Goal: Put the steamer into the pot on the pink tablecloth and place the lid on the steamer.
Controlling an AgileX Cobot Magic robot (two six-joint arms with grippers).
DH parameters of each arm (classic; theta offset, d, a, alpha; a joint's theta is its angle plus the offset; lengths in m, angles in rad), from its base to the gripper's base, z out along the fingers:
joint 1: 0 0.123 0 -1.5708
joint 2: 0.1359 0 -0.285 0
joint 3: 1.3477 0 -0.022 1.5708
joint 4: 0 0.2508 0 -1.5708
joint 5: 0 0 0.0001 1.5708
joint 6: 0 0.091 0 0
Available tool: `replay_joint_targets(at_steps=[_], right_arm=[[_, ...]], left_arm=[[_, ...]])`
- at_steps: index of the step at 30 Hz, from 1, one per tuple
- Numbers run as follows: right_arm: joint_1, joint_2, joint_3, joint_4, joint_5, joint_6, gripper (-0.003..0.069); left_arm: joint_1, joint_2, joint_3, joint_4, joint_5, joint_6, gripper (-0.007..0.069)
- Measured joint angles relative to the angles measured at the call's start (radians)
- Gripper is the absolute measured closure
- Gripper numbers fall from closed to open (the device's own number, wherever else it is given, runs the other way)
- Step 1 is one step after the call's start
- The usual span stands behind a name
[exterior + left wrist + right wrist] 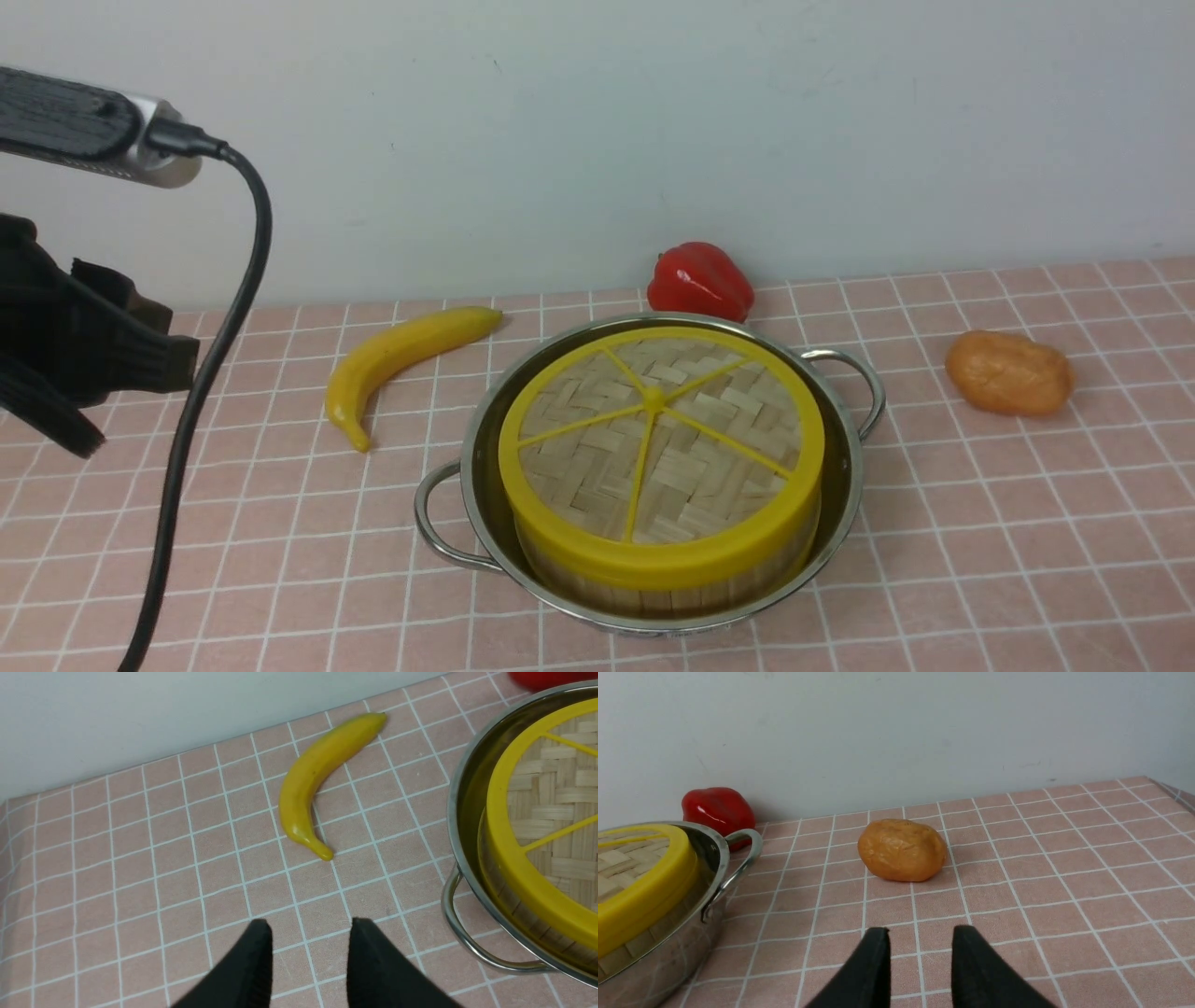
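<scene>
The wide shallow shiny steel pot stands at the near middle of the pink tablecloth with thin white grid lines. Bare cloth lies open on both sides of it, and more of it is on the right. Two looped wire handles stick out from the pot, one at the near left and one at the far right.

Inside the pot sits the round bamboo steamer with its wall of upright wooden strips, and a narrow ring of steel shows around it. The flat woven bamboo lid with yellow plastic rim, yellow spokes and central hub lies on top of the steamer and covers it fully.

The left gripper hangs above bare cloth, to the left of the pot and near the banana tip. Its two black fingers are a little apart, released, and they hold nothing. The right gripper is over bare cloth to the right of the pot, also slightly parted and empty.

Farther back, a smooth curved yellow banana lies left of the pot, apart from it. A rough orange-brown potato-like lump lies to the right, well apart. At the far edge, near the pale wall, a glossy red bell pepper stands just behind the pot rim.
</scene>
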Motion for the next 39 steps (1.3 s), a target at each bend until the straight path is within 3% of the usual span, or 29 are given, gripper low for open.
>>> replay_joint_targets(at_steps=[13,17,21,24,27,34,39], right_arm=[[0.0,0.0,0.0,0.0,0.0,0.0,0.0419],[0.0,0.0,0.0,0.0,0.001,0.0,0.0419],[0.0,0.0,0.0,0.0,0.001,0.0,0.0419],[0.0,0.0,0.0,0.0,0.001,0.0,0.0419],[0.0,0.0,0.0,0.0,0.001,0.001,0.0419],[0.0,0.0,0.0,0.0,0.001,0.016,0.0419],[0.0,0.0,0.0,0.0,0.001,0.018,0.0419]], left_arm=[[0.004,-0.003,0.0,0.015,-0.002,0.004,0.0382],[0.01,-0.082,0.046,0.025,-0.081,0.006,0.0382],[0.01,-0.271,0.196,0.033,-0.283,0.026,0.0382],[0.013,-0.52,0.419,0.02,-0.485,0.027,0.0382],[0.032,-0.682,0.6,-0.016,-0.587,0.002,0.0382],[0.123,-0.906,0.916,-0.071,-0.615,-0.06,0.0382],[0.159,-1.006,1.007,-0.076,-0.564,-0.09,0.0382]])
